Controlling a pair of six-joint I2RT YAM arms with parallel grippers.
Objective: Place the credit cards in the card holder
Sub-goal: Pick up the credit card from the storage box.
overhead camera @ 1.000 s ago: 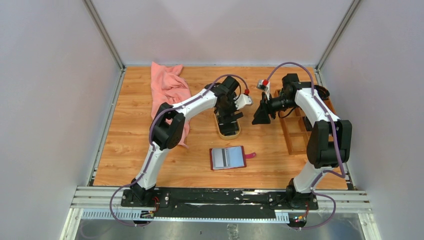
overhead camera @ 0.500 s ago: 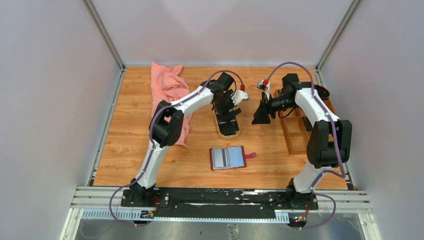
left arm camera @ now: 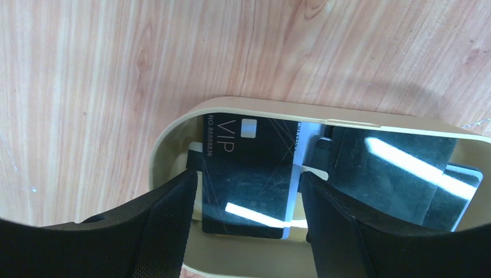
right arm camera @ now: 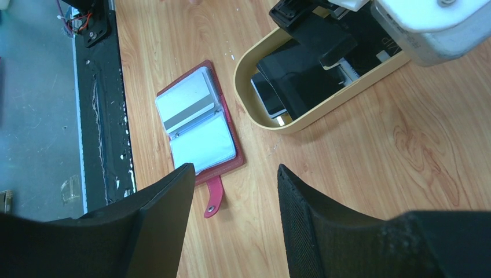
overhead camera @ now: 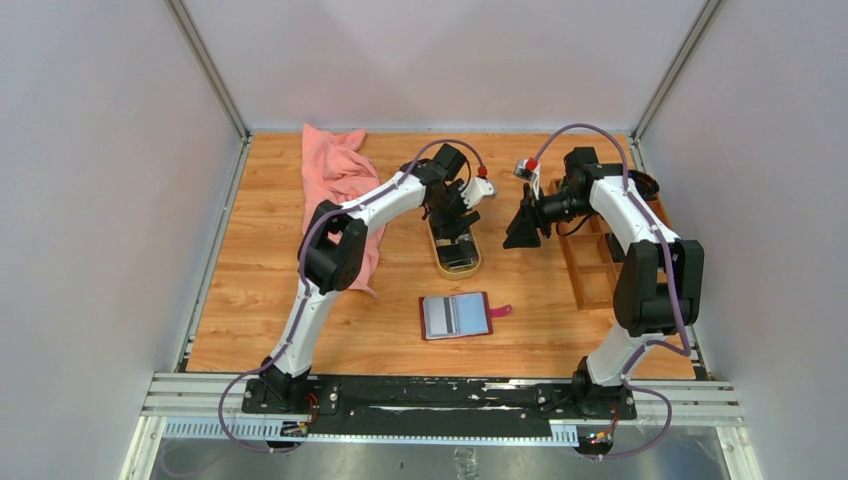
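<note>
Currently your left gripper (left arm camera: 249,176) straddles, jaws parted, the top black one of the credit cards (left arm camera: 243,150) in the tan dish (left arm camera: 173,124), likely light, stiff and slick, so pinch its long edges, while your right gripper (right arm camera: 234,169) hangs spread, empty, beside that dish.

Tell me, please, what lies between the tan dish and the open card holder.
Nothing: only a bare strip of wooden table separates the tan dish from the card holder, clearest in the right wrist view.
</note>
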